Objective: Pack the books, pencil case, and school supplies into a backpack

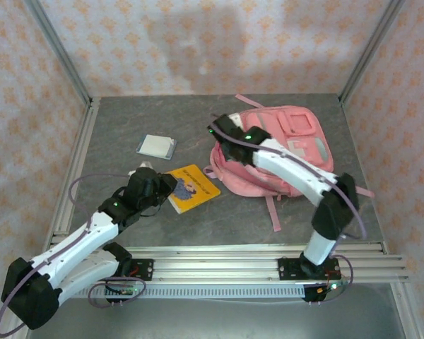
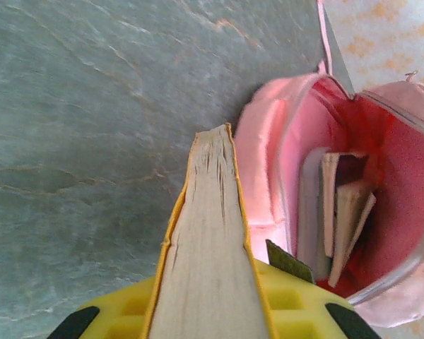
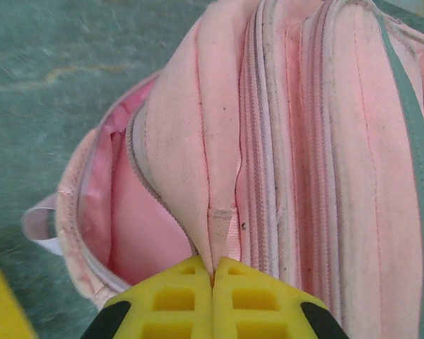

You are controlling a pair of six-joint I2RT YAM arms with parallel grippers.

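While the arms are reaching out from the near edge, the left hand (image 1: 159,185) is clamping the yellow book (image 1: 194,189) by one end, over the grey tabletop (image 1: 113,134); cannot tell whether the book is touching it. In the left wrist view the book's page edge is facing the camera and its far end is pointing past the open mouth of the pink backpack (image 2: 268,148). Inside, a few flat books (image 2: 346,212) are standing on edge against the lining. Further out, the right hand (image 1: 222,135) is gripping the backpack's rim at its left end. In the right wrist view its fingers (image 3: 177,300) are pressing together on a fold of pink fabric beside the zip, and the mouth is gaping. Beyond the left hand, a small square case (image 1: 156,146), pale with a teal edge, is lying flat, well apart from the backpack.
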